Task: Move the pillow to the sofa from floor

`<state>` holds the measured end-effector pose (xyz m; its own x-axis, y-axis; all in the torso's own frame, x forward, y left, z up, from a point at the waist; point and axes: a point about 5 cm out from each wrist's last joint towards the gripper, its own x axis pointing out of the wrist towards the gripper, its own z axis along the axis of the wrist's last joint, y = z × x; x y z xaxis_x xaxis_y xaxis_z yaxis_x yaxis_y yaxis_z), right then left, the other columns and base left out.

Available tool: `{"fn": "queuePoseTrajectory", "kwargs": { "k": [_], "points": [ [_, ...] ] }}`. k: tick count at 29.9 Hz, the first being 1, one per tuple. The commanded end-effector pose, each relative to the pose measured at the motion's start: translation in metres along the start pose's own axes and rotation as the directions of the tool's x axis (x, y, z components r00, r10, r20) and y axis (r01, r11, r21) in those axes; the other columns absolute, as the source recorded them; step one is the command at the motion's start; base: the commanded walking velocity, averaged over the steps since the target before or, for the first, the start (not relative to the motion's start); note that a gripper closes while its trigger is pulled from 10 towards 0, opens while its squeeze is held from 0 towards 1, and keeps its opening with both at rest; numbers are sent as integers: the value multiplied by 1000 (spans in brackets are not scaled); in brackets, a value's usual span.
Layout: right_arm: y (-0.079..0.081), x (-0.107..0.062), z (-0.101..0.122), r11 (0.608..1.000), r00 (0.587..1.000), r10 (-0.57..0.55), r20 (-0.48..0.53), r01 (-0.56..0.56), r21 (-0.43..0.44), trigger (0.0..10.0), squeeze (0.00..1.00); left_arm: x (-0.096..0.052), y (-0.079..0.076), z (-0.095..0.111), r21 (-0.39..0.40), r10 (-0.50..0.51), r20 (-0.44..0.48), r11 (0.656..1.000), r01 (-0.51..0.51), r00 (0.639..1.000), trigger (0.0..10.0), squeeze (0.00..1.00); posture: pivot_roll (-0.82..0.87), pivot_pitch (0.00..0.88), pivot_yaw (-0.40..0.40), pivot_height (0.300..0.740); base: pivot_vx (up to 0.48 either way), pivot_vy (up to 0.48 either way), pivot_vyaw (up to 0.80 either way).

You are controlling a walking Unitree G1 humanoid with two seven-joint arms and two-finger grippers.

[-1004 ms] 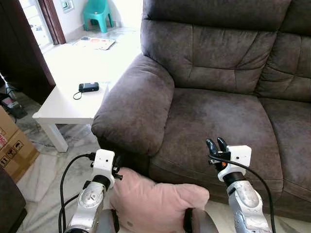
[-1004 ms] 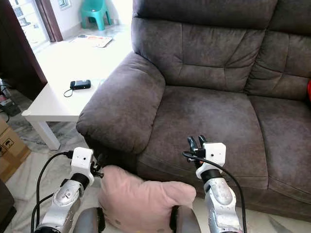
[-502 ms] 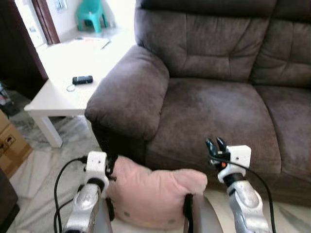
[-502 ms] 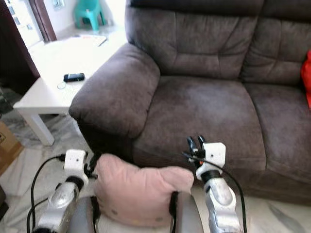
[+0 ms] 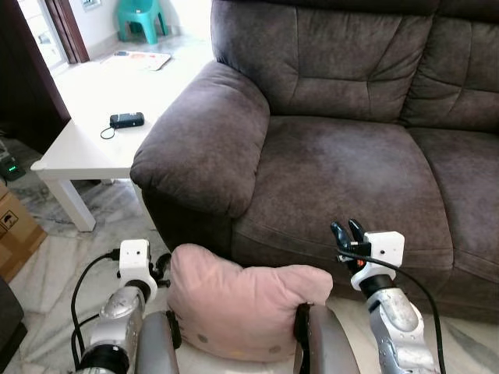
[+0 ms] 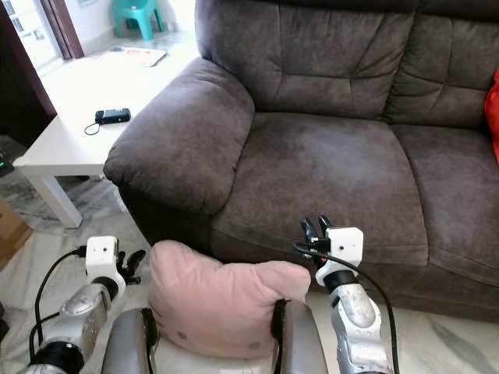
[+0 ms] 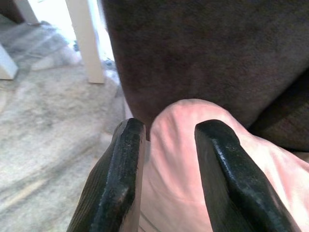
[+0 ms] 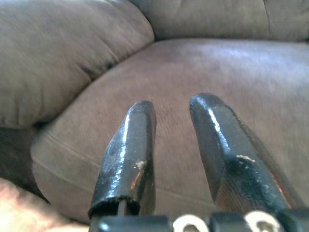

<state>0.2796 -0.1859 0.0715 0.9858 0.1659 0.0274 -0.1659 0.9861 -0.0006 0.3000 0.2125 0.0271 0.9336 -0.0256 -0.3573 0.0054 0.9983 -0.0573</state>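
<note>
A pink pillow [image 5: 242, 308] stands on the floor against the front of the dark brown sofa [image 5: 343, 171], held between my two grey knees. My left gripper [image 5: 160, 269] is open just beside the pillow's upper left corner. In the left wrist view the pillow [image 7: 193, 159] shows between and beyond the spread black fingers [image 7: 120, 174], with nothing pinched. My right gripper [image 5: 345, 232] is open, raised to the right of the pillow and pointing at the sofa seat cushion [image 8: 231, 67], holding nothing.
The sofa's fat armrest [image 5: 203, 148] bulges above the pillow. A white low table [image 5: 86, 148] with a black device [image 5: 126, 120] stands to the left, with a cardboard box [image 5: 12, 230] on the marble floor. A red object [image 6: 493, 105] lies at the sofa's right.
The camera has shifted, showing more of the seat. My left gripper has drawn a little left, off the pillow's corner. The right gripper has moved lower.
</note>
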Motion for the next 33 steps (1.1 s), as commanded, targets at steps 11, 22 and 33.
{"fn": "queuePoseTrajectory", "kwargs": {
  "k": [11, 22, 33],
  "points": [
    [0, 14, 46, 999, 989, 37, 140, -36, -9, 10000, 0, 3, -1, -7, -157, -102, -65, 983, 91, 993, 10000, 1000, -20, 0, -69, 478, 0, 0, 0],
    [2, 10, 53, 999, 990, 53, 134, -52, -13, 10000, 0, 5, -2, -4, -197, -146, -65, 972, 131, 987, 10000, 1000, -34, 0, -75, 478, 0, 0, 0],
    [5, 10, 71, 996, 983, 87, 162, -85, -14, 10000, 0, 10, 4, 0, -216, -71, -87, 975, 51, 994, 10000, 1000, -55, 0, -98, 478, 0, 0, 0]
  ]
}}
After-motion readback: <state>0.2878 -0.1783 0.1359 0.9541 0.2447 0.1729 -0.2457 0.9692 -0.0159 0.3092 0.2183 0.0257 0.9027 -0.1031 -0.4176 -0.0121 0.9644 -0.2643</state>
